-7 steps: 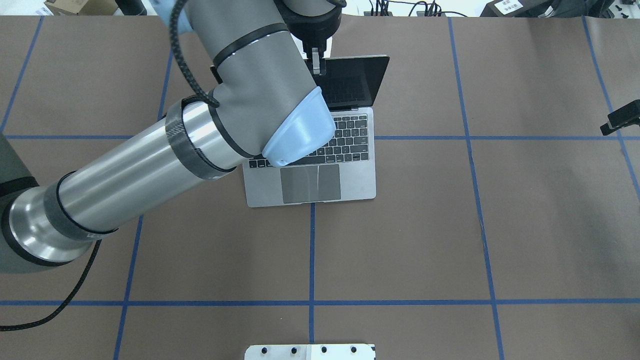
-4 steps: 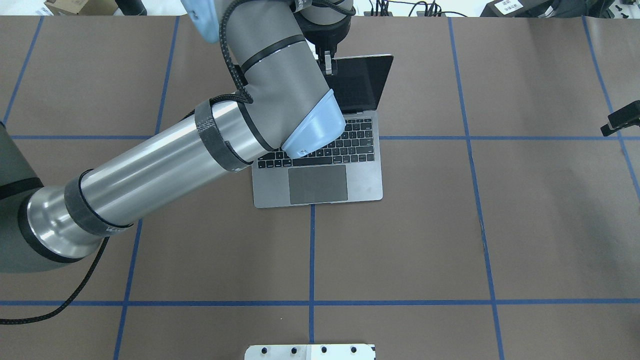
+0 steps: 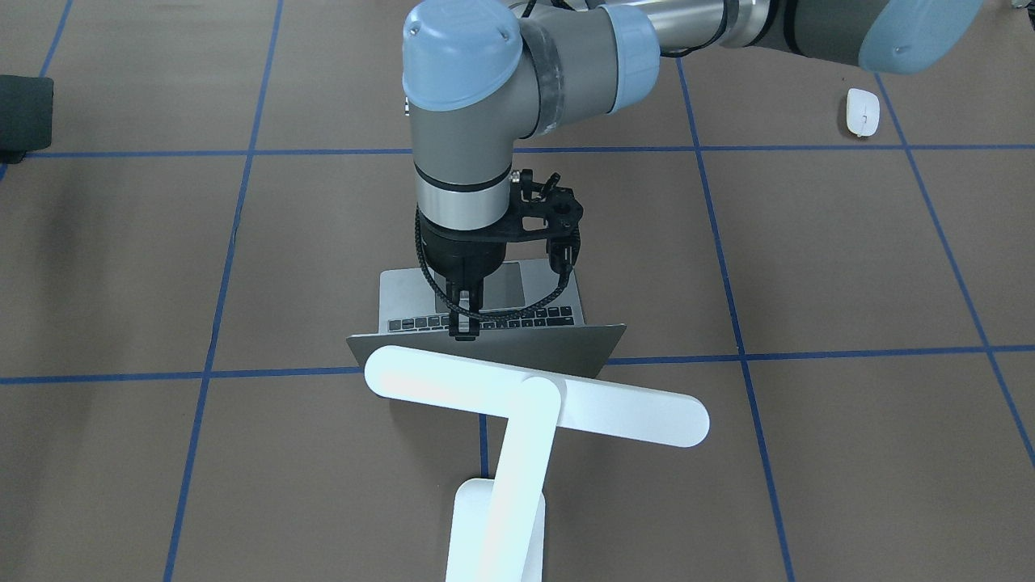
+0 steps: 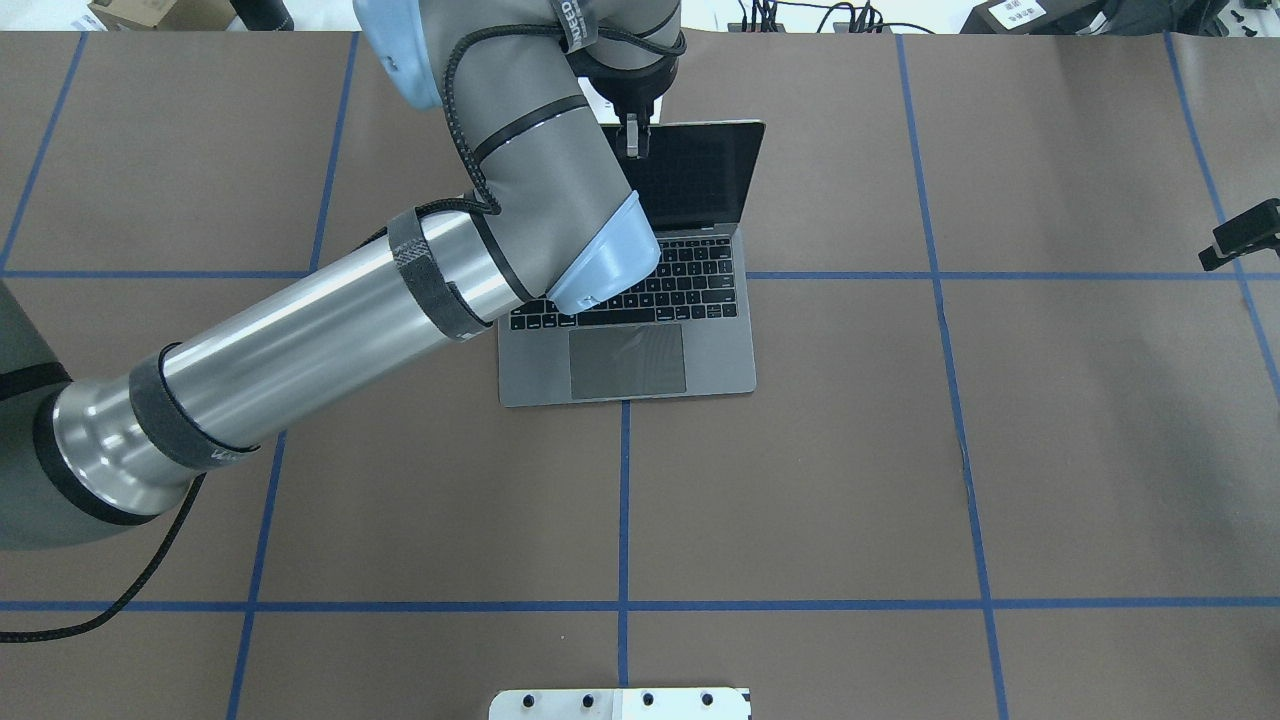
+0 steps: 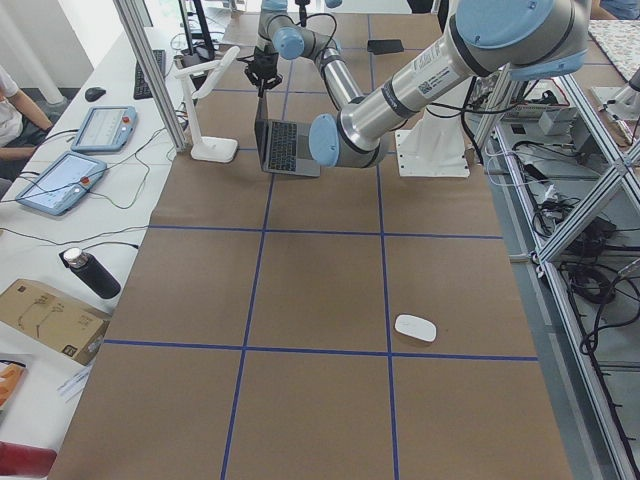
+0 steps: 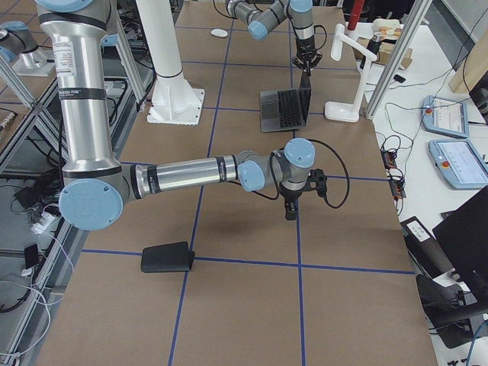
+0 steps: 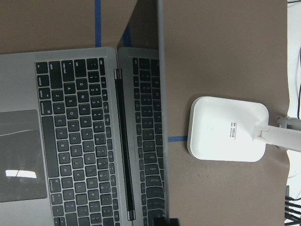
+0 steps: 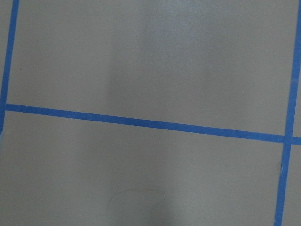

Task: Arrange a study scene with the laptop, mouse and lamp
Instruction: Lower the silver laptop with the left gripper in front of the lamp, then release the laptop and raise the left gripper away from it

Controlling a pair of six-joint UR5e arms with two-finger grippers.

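My left gripper (image 3: 462,323) pinched narrow on laptop (image 3: 558,347) lid edge, frame centre. Mouse (image 3: 862,111) upper right, well apart; I judge left gripper nearer. Right gripper (image 6: 290,212) state: cannot tell.

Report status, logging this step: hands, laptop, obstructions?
Left hand shut on lid edge of slim grey metal laptop. Right hand aloft, grip unreadable. White bar-headed desk lamp close behind lid; white oval mouse far aside.
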